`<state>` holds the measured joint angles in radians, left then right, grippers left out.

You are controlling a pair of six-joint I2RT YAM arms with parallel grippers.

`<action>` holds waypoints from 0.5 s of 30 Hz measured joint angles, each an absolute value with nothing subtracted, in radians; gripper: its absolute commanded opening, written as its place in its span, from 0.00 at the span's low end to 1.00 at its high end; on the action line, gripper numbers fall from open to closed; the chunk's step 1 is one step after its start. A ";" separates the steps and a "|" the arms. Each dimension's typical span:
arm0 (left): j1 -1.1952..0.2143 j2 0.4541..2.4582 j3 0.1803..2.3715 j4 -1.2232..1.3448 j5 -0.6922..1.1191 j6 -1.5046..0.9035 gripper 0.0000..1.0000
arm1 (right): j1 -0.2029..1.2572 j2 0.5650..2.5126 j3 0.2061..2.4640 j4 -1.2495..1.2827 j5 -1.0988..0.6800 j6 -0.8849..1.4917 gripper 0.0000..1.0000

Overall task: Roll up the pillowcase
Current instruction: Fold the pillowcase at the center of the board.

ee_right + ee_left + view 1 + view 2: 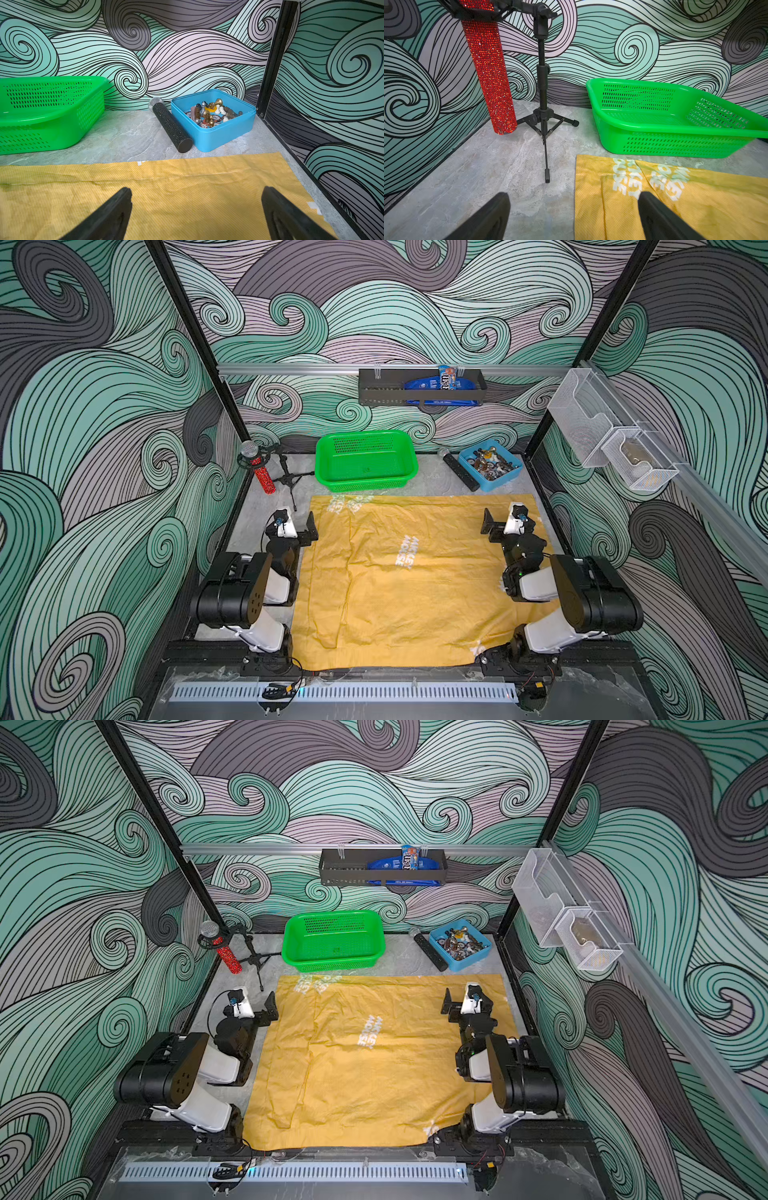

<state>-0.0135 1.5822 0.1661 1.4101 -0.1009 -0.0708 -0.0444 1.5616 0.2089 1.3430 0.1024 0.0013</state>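
Note:
The mustard-yellow pillowcase (415,593) (365,1077) lies spread flat and wrinkled on the grey table, white lettering facing up. It fills the space between both arms. My left gripper (293,526) (251,1009) hovers at its far left corner. In the left wrist view it (573,195) is open, one finger over bare table and one over the pillowcase (695,207) edge. My right gripper (511,522) (469,1004) hovers over the far right part. In the right wrist view it (196,190) is open above the pillowcase (187,176), holding nothing.
Behind the cloth stand a green basket (365,464) (675,128) (41,124), a red glitter microphone (264,477) (492,83) on a black tripod (543,104), a black microphone (461,472) (172,126), and a blue box (505,481) (218,135) of small pieces. Wall racks (419,389) hang above.

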 measured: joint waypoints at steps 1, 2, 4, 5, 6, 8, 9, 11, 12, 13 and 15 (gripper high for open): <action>-0.014 1.582 0.166 1.410 -0.101 -0.071 0.99 | -0.044 1.562 0.209 1.343 0.102 0.001 1.00; -0.014 1.582 0.166 1.410 -0.101 -0.070 0.99 | -0.044 1.562 0.209 1.343 0.102 0.001 1.00; -0.014 1.582 0.167 1.409 -0.101 -0.071 0.99 | -0.044 1.562 0.209 1.343 0.102 0.001 1.00; -0.014 1.582 0.168 1.409 -0.101 -0.070 0.99 | -0.044 1.562 0.209 1.343 0.102 0.001 1.00; -0.014 1.582 0.168 1.409 -0.101 -0.071 0.99 | -0.044 1.562 0.209 1.343 0.102 0.001 1.00; -0.014 1.582 0.168 1.408 -0.101 -0.071 0.99 | -0.044 1.562 0.209 1.343 0.102 0.001 1.00; -0.014 1.582 0.168 1.408 -0.101 -0.071 0.99 | -0.044 1.562 0.209 1.343 0.102 0.001 1.00; -0.014 1.582 0.168 1.408 -0.101 -0.071 0.99 | -0.049 1.562 0.209 1.343 0.094 0.002 1.00; -0.014 1.582 0.168 1.407 -0.101 -0.071 0.99 | -0.051 1.562 0.209 1.343 0.091 0.002 1.00; -0.014 1.579 0.168 1.404 -0.101 -0.071 0.99 | -0.054 1.561 0.209 1.343 0.083 0.003 1.00; -0.014 1.549 0.174 1.362 -0.093 -0.070 0.99 | -0.059 1.548 0.210 1.321 0.068 0.002 1.00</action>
